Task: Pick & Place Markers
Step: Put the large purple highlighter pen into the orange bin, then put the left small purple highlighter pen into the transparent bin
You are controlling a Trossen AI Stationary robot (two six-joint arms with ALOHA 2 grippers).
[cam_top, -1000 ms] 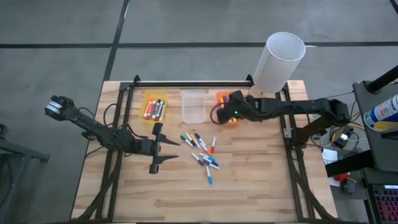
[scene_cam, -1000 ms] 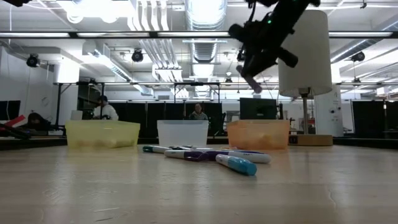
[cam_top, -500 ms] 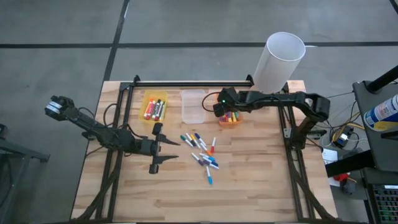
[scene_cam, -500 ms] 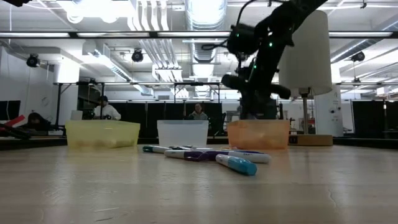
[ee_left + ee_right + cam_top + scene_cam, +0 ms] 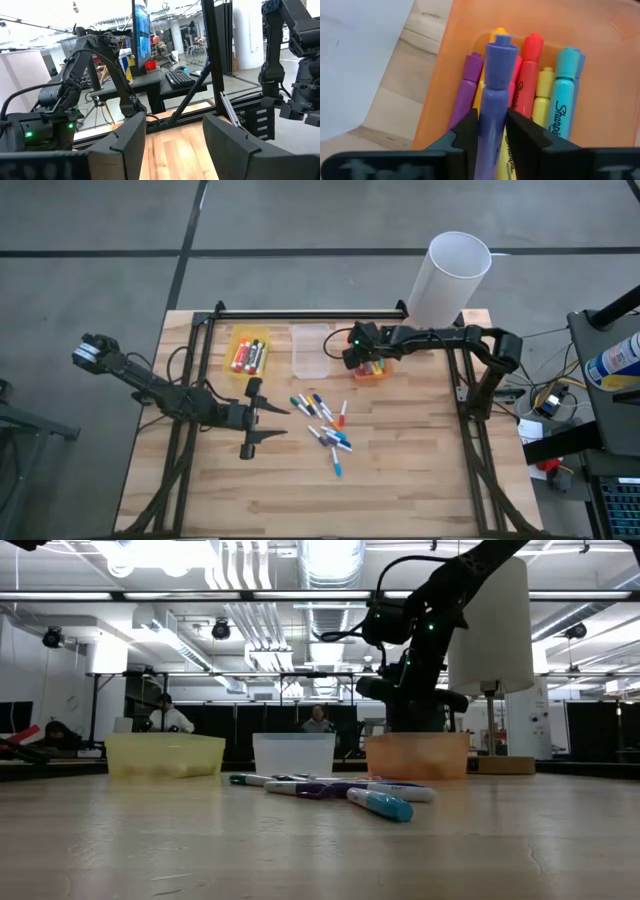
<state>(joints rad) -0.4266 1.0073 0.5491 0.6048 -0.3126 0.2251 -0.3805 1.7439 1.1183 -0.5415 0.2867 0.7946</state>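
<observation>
I am viewing the tabletop with three bins along its far edge. The right tool is hanging over the orange bin, gripping a purple highlighter between its fingers above the highlighters lying inside. The left tool is resting wide and empty at the left side. Loose markers are lying at mid-table; more are sitting in the yellow bin.

Bins, tube and table around me

On my pale wooden plank table stand a yellow plastic bin, a clear plastic bin and an orange plastic bin in one row; a tall white cylinder rises just behind the orange one.
</observation>
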